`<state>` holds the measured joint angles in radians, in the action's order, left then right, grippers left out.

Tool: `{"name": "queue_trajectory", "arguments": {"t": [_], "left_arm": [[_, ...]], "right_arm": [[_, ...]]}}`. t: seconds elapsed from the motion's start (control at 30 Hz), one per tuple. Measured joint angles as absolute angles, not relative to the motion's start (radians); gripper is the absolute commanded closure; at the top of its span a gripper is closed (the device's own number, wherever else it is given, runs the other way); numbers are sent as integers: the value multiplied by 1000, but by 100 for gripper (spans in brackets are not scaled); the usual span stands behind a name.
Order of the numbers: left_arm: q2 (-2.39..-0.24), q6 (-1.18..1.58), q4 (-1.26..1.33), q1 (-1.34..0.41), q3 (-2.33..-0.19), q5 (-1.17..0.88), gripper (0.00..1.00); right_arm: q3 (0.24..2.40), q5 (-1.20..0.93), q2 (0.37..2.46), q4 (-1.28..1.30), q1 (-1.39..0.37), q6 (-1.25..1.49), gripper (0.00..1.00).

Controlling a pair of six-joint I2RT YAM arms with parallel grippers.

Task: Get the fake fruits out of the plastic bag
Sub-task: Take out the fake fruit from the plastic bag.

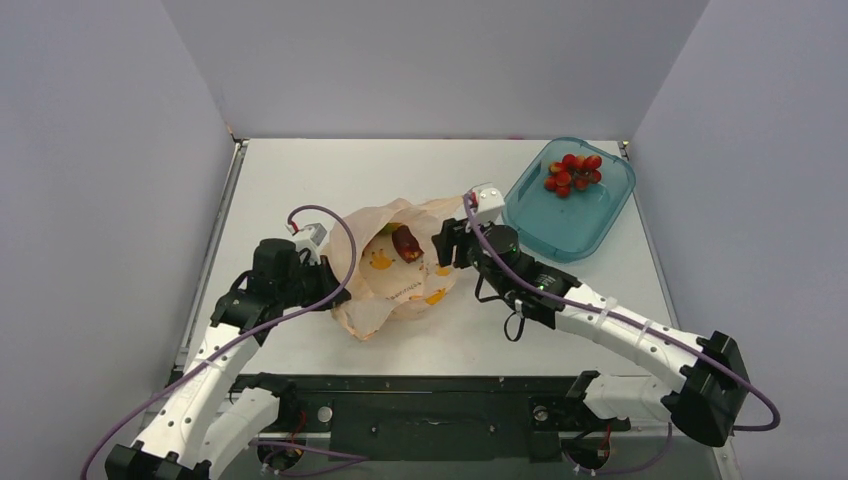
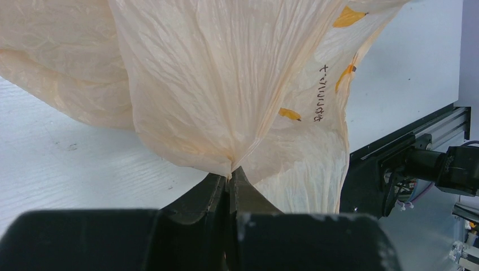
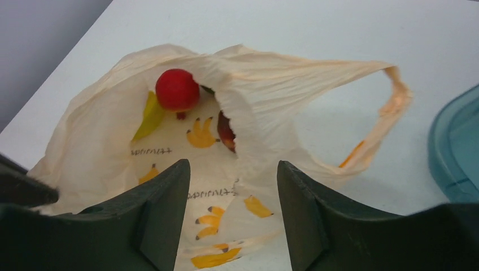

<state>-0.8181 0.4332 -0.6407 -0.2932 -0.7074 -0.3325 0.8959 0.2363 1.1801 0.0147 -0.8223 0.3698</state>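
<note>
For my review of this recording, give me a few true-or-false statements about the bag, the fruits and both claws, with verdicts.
1. The left claw pinches a fold of the bag. True.
2. The berry cluster is inside the bag. False: it lies in the teal tub.
3. The right claw grips a fruit. False: its jaws stand apart and empty at the bag's mouth.
4. A red ball sits inside the bag. True.

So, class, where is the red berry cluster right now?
In the top view the red berry cluster lies inside the teal tub at the far right, apart from the plastic bag in the middle.
</note>
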Motion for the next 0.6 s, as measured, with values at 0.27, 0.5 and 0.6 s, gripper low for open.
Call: {"name": "queue_trajectory", "arguments": {"t": [0.27,0.5,0.6], "left_arm": [[-817,433,-641,-295,-707,-332,100],[-785,434,-641,-314,-707,-324,100],[-779,434,-641,-319,-707,-321,100]], "right_arm": [[918,209,1348,-60,-953,279,64],[995,201,1591,-93,-971,223,64],[1050,211,1687,-107,-971,195,64]]}}
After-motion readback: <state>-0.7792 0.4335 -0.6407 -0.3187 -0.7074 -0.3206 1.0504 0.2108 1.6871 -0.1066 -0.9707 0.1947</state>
